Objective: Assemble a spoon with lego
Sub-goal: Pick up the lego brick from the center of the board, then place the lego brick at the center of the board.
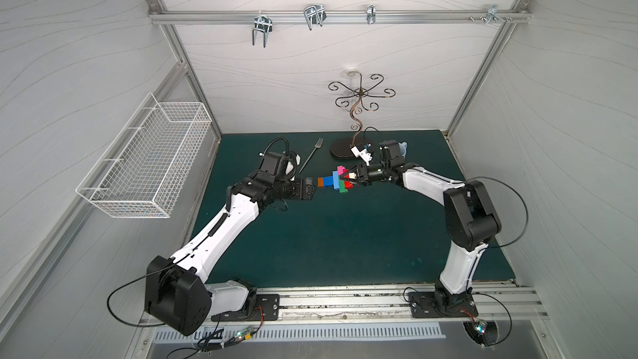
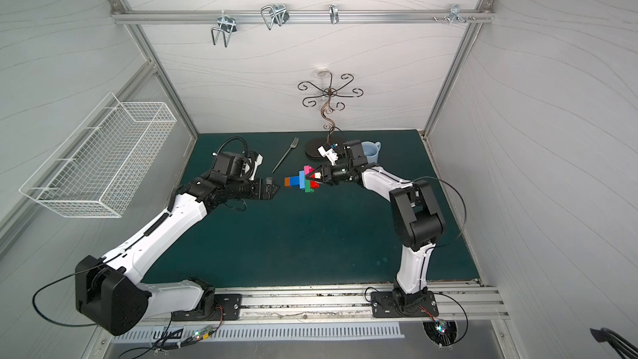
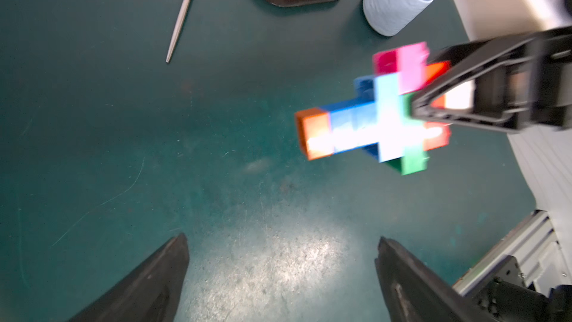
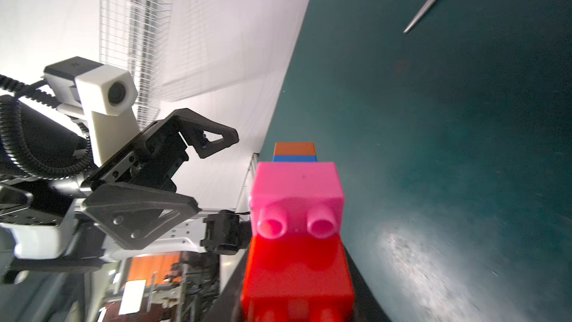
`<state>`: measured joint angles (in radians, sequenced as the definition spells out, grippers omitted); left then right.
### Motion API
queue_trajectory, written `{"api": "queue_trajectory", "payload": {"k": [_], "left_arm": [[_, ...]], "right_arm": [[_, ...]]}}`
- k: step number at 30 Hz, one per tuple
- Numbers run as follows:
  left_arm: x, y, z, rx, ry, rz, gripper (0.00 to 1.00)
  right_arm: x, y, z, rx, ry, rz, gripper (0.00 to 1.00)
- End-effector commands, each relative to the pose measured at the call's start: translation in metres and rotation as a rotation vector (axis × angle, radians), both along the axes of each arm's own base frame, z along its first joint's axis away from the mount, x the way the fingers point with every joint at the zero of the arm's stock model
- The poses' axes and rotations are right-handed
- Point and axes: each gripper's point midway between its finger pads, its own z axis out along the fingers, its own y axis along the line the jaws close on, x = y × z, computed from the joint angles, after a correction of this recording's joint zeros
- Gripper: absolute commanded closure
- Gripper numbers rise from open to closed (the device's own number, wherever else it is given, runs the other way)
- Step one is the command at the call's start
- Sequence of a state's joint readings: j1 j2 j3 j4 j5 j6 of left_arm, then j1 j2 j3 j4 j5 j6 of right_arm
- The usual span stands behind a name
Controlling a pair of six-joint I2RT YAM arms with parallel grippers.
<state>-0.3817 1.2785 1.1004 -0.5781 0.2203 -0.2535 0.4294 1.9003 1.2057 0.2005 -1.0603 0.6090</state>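
Pinches the spoon [image 1: 329, 181] at its wide head with the right gripper [image 1: 342, 178]: black fingers [image 3: 464, 120] pressed onto the red and white bricks, pink and green bricks sticking out to both sides. Holds it off the green mat [image 1: 345, 243], so far as the left wrist view shows, over the back half of the mat. Points the narrow stem, blue and then orange at the tip, straight toward the left gripper [image 3: 282, 240]. Has that gripper spread wide, with nothing between its fingers [image 3: 148, 286]. Leaves a small gap between the orange tip and those fingers in both top views, so no touching. Shows the spoon a little blurred in the left wrist view.

Behind the spoon, on the mat: a thin metal fork [image 1: 310, 159] lying slanted, the dark flat base of a curly wire stand [image 1: 340, 153], and a light blue cup [image 2: 372, 151] upright near this base. On the left wall, a white wire basket [image 1: 145, 164].
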Motion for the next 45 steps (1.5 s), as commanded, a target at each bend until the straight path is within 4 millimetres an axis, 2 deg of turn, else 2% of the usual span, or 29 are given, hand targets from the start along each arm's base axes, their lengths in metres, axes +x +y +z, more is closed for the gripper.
{"api": "queue_trajectory", "payload": {"k": [1,5,8,15,27,36,41,45], "left_arm": [[-0.002,0.001,0.018,-0.02,-0.005,0.006,0.0],[0.0,0.004,0.019,-0.018,0.0,0.018,0.0],[0.0,0.006,0.016,-0.003,0.011,0.026,0.0],[0.001,0.01,0.006,0.023,0.036,0.039,0.0],[-0.002,0.013,-0.006,0.04,0.052,0.043,0.0],[-0.004,0.015,-0.014,0.04,0.058,0.049,0.0],[-0.002,0.013,-0.018,0.031,0.065,0.044,0.0],[0.001,0.011,-0.022,0.029,0.071,0.041,0.0]], "right_arm": [[-0.002,0.013,0.035,0.219,-0.081,0.098,0.72],[0.006,0.021,0.015,0.297,-0.039,0.118,0.68],[0.004,0.03,-0.012,0.276,-0.007,0.136,0.67],[0.003,0.044,-0.05,0.245,0.066,0.162,0.65],[-0.009,0.058,-0.094,0.162,0.136,0.196,0.64],[-0.012,0.062,-0.125,0.116,0.194,0.207,0.58],[-0.01,0.062,-0.136,0.076,0.238,0.183,0.52],[-0.009,0.055,-0.153,-0.025,0.294,0.14,0.33]]}}
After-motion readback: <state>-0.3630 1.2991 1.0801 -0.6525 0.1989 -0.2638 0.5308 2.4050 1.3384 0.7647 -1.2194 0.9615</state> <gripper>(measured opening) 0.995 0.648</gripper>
